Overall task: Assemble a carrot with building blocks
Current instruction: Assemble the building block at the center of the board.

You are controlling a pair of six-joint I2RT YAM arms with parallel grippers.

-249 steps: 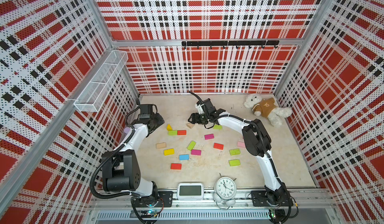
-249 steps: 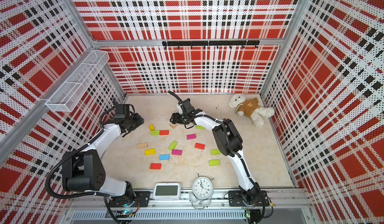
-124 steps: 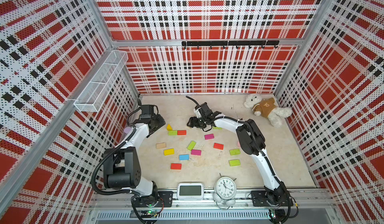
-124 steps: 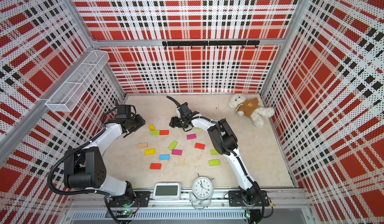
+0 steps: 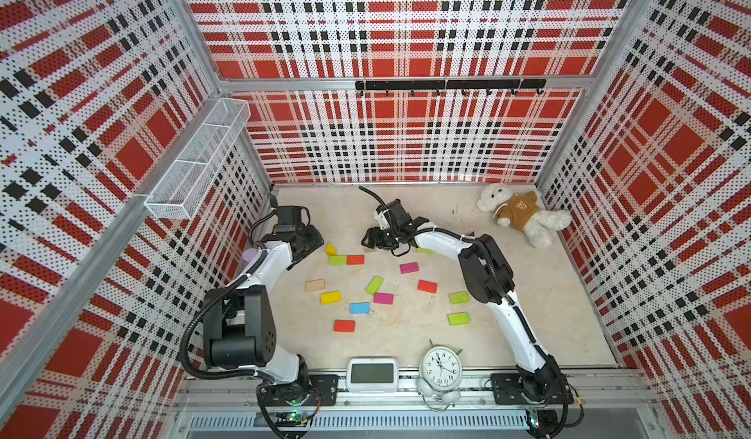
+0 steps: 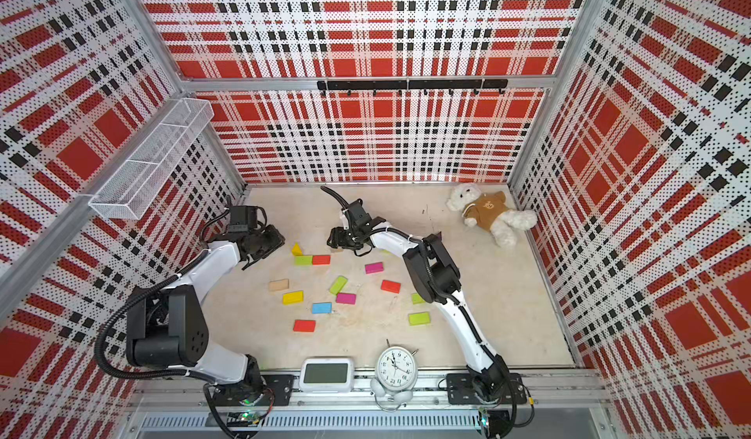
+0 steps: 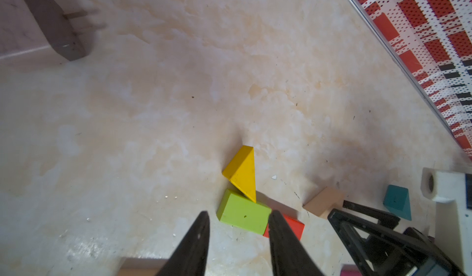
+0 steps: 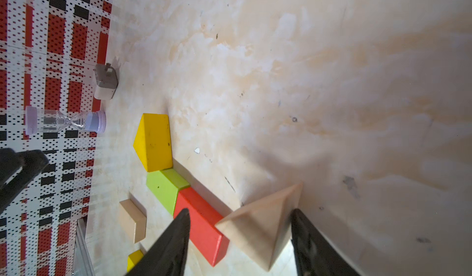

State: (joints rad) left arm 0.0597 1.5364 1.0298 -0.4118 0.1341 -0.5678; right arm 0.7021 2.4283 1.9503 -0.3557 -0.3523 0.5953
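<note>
Right end effector [image 8: 240, 212] has been brought down and leftward since a second ago. Its wide, narrowing jaws now straddle the wood wedge [image 8: 260, 226], which lies on the table [image 8: 332, 83] at the red-orange brick's [image 8: 201, 221] end (likely the carrot's tip), and no grip is made yet. Left end effector [image 7: 239, 213], slightly parted and empty, is hardly moved.

This is a robot lab cell: red plaid perforated panels [image 5: 406, 30] on aluminium framing [image 5: 406, 84] are enclosing two rail-mounted white robot arms [image 5: 443, 241].

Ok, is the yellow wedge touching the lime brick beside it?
Yes, in the right wrist view the yellow wedge meets the lime brick with no gap showing between them.
</note>
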